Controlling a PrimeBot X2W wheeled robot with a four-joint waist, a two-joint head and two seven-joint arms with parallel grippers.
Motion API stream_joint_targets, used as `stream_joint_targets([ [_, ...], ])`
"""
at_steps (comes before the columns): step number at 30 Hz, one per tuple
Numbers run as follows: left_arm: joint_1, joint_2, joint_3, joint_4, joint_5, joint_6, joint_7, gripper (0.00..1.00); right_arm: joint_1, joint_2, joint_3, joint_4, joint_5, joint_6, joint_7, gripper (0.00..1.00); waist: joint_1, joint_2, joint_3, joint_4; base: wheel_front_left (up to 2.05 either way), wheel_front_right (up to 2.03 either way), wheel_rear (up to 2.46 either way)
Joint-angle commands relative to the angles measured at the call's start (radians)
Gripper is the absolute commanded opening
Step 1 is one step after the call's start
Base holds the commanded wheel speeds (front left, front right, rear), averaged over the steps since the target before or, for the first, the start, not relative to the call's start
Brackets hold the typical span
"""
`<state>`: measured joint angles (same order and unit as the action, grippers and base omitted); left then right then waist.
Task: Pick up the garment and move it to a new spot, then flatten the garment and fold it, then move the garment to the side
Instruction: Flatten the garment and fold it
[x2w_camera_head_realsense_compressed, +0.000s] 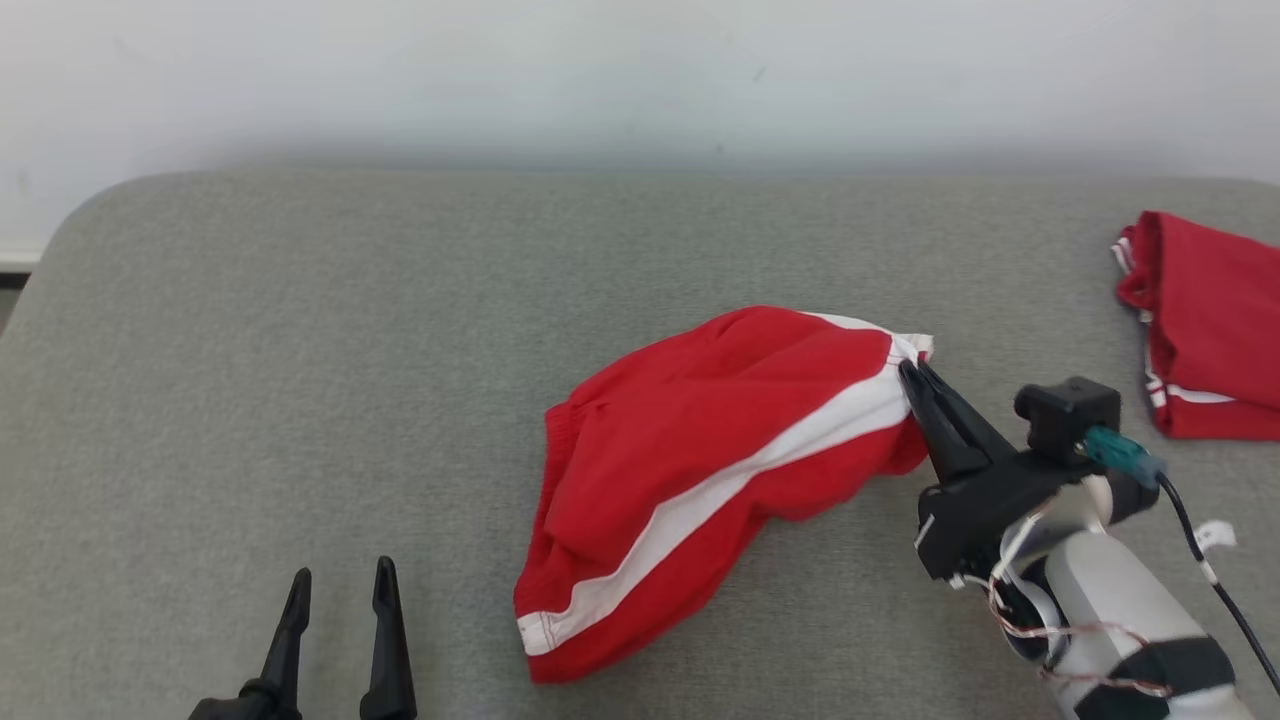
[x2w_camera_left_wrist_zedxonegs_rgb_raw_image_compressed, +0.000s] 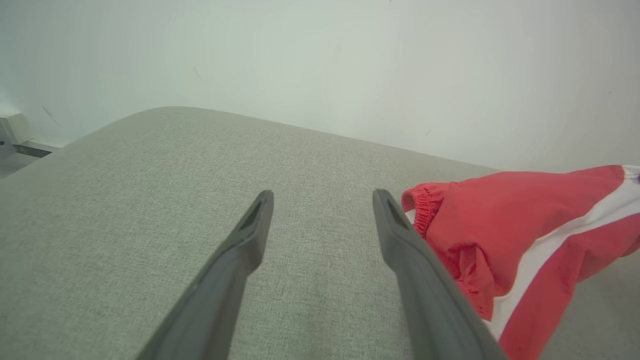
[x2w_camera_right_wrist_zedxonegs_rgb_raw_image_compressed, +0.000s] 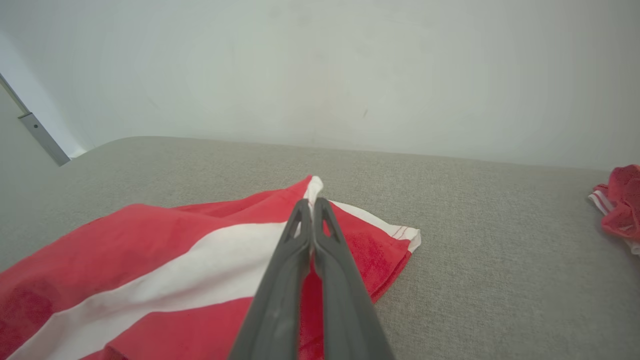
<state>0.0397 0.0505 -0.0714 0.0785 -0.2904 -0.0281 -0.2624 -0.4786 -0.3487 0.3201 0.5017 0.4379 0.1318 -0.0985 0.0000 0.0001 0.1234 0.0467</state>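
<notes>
Red shorts (x2w_camera_head_realsense_compressed: 700, 450) crumpled at bench (x2w_camera_head_realsense_compressed: 300, 350) centre. Right gripper (x2w_camera_head_realsense_compressed: 913, 374) clenched on white-striped hem corner, shorts' 2 o'clock. Left gripper (x2w_camera_head_realsense_compressed: 342, 568) spread wide, empty, at 8 o'clock. Judgement: lift steadily, avoid folded red garment (x2w_camera_head_realsense_compressed: 1210, 330) at 3 o'clock.

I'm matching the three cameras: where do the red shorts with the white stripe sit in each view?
Head view: red shorts centre, right gripper shut on their upper right corner.
Left wrist view: shorts at right edge, beside open left gripper.
Right wrist view: shorts lower left to centre, under the fingers.
Shared landmark: grey fabric surface meeting white wall.
</notes>
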Motion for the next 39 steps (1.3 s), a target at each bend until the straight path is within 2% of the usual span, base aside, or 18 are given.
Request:
stream_joint_targets([
  [1,0.013,-0.001,0.002,-0.003,0.008,-0.003,-0.003,1.00,0.042,-0.002,-0.018,-0.041,0.004,-0.003,0.010,0.00,0.0000,-0.0001,-0.029,-0.049,0.00,0.00,0.00],
  [4,0.018,0.000,0.003,-0.003,0.009,-0.005,-0.003,1.00,0.146,-0.005,-0.079,-0.174,-0.006,-0.003,0.047,0.00,0.0000,-0.0001,-0.032,-0.061,0.00,0.00,0.00],
  [10,0.020,0.000,-0.002,0.001,0.009,-0.004,-0.003,1.00,0.383,0.059,-0.226,-0.426,-0.041,-0.003,0.151,0.00,0.0000,-0.0001,-0.035,-0.065,0.00,0.00,0.00],
  [16,0.028,0.000,-0.002,0.008,0.009,-0.005,-0.003,1.00,0.534,0.139,-0.304,-0.532,-0.076,-0.003,0.212,0.00,0.0000,-0.0001,-0.045,-0.067,0.00,0.00,0.00],
  [17,0.032,0.000,0.000,0.009,0.010,-0.005,-0.003,1.00,0.549,0.146,-0.312,-0.536,-0.088,-0.003,0.216,0.39,0.0000,-0.0001,-0.048,-0.068,0.00,0.00,0.00],
  [19,0.034,0.000,0.003,0.010,0.012,-0.006,-0.003,1.00,0.562,0.147,-0.328,-0.546,-0.121,-0.003,0.200,1.00,0.0000,-0.0001,-0.053,-0.069,0.00,0.00,0.00],
  [28,0.051,0.000,0.019,0.003,0.028,-0.012,-0.003,1.00,0.581,0.183,-0.364,-0.565,-0.168,-0.003,0.113,1.00,0.0000,-0.0001,-0.082,-0.080,0.00,0.00,0.00],
  [39,0.081,-0.001,0.037,-0.011,0.061,-0.017,-0.003,1.00,0.597,0.205,-0.374,-0.525,-0.191,-0.003,-0.003,1.00,0.0000,-0.0001,-0.103,-0.093,0.00,0.00,0.00],
])
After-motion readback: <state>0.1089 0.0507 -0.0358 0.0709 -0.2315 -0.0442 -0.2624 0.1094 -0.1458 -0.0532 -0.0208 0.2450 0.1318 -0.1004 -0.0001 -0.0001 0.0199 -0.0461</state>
